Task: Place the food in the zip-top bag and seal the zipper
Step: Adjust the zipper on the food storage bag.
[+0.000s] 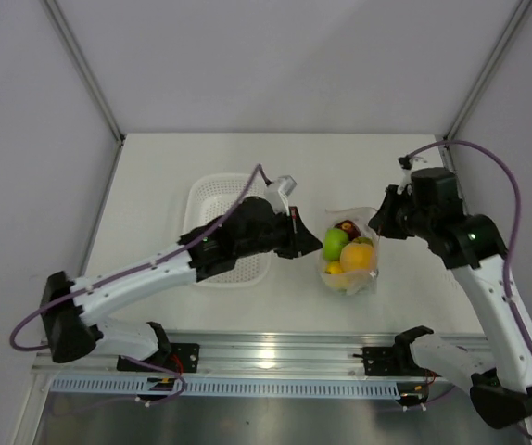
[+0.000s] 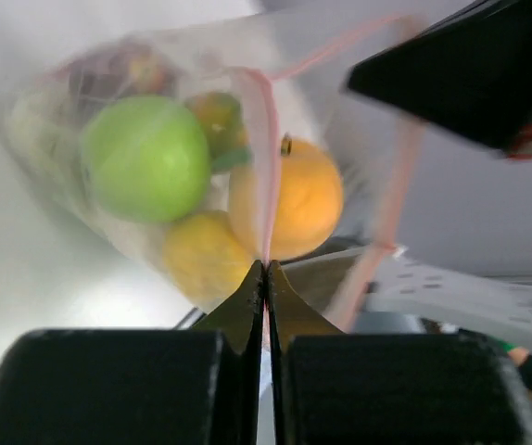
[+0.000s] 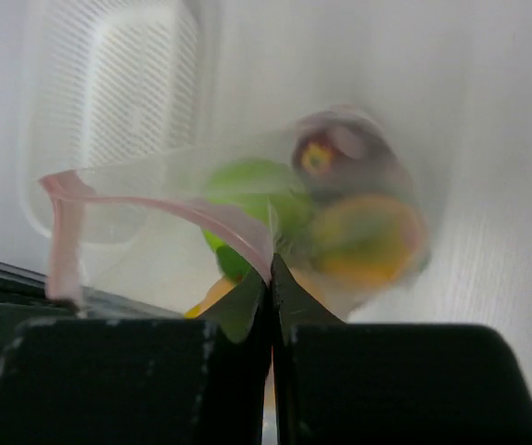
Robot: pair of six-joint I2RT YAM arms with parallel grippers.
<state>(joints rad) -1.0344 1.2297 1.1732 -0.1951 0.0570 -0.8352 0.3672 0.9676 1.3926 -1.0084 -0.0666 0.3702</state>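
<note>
Clamping shut on the pink zipper (image 2: 268, 158), the left gripper (image 2: 265, 271) is gripping at 9 o'clock of the zip-top bag (image 1: 359, 219), the right gripper (image 3: 270, 264) at 2 o'clock; the food (image 1: 335, 244) is sitting inside, the white basket (image 1: 215, 195) lying farther toward 9 o'clock.

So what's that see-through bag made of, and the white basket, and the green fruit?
The bag looks like thin, floppy clear plastic: what's inside shows through it and it wrinkles. The white basket looks like stiff matte plastic with rows of small holes. The green fruit seems a smooth toy, probably plastic, slightly shiny; hard or soft, I cannot tell.
</note>
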